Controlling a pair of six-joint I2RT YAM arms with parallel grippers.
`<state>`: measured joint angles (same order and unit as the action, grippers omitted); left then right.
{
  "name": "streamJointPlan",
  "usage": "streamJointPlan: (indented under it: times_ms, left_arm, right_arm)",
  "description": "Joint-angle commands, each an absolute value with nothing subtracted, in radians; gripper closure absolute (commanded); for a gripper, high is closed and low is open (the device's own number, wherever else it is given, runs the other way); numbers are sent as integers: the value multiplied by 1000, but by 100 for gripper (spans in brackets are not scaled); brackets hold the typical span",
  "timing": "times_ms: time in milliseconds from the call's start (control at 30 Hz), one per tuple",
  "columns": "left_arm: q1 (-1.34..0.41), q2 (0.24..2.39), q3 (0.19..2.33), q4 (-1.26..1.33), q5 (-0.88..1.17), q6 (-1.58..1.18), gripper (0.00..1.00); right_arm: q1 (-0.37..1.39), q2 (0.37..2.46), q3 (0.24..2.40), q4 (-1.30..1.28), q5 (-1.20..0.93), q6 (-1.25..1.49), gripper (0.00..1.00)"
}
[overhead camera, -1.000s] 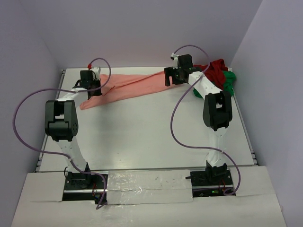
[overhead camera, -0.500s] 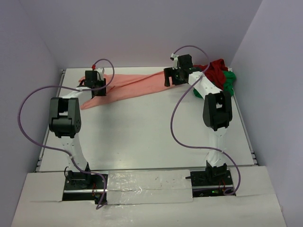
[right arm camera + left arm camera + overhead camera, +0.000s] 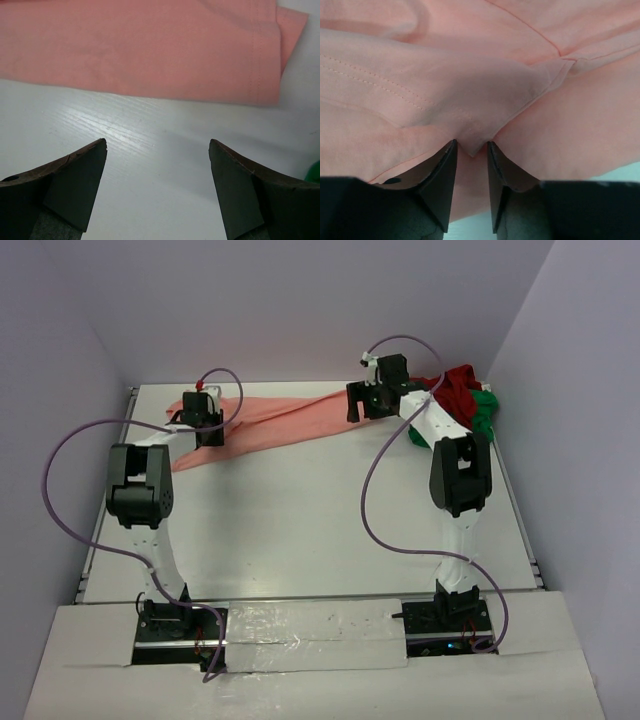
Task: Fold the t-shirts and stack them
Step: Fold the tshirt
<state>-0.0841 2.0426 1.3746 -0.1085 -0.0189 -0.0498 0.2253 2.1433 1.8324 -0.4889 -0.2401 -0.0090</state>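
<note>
Needed to close the parted left gripper [image 3: 471, 145] on the fold tip between its fingers — salmon-pink t-shirt [image 3: 280, 420], stretched across the table's [image 3: 300, 520] far side — and drop the wide-spread, empty right gripper [image 3: 157, 145] onto the hem [image 3: 260, 60].

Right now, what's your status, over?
Left pincer parted on salmon-pink shirt, cloth tip in its gap. Right pincer wide open, empty. Dark red shirt, green shirt heaped far right.

Table [image 3: 300, 530] front open; salmon-pink shirt [image 3: 280, 418] spans back; shirt heap [image 3: 468, 390] back-right
</note>
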Motion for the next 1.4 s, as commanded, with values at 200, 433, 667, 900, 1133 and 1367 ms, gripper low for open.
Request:
streamJointPlan:
  times_ms: [200,433,667,900,1133,1367]
  left_arm:
    - [-90,2071,1431,-89,-46,-75,99]
    - [-92,2056,1440,-45,-90,-77,100]
    - [-112,2055,1561,-9,-155,-32,100]
    - [-120,2131,1715,60,-202,38,100]
    - [-138,2294,1838,77,-247,129,53]
    - [-153,2347,1817,74,-291,150,30]
  right_arm:
    - [212,2036,1825,-477,-287,-11,11]
    - [212,2025,1775,-468,-310,-6,12]
    - [227,2010,1720,-436,-310,-8,12]
    - [235,1997,1677,-429,-305,-12,12]
    - [238,1974,1683,-451,-328,-11,12]
    - [238,1927,1661,-468,-354,-20,12]
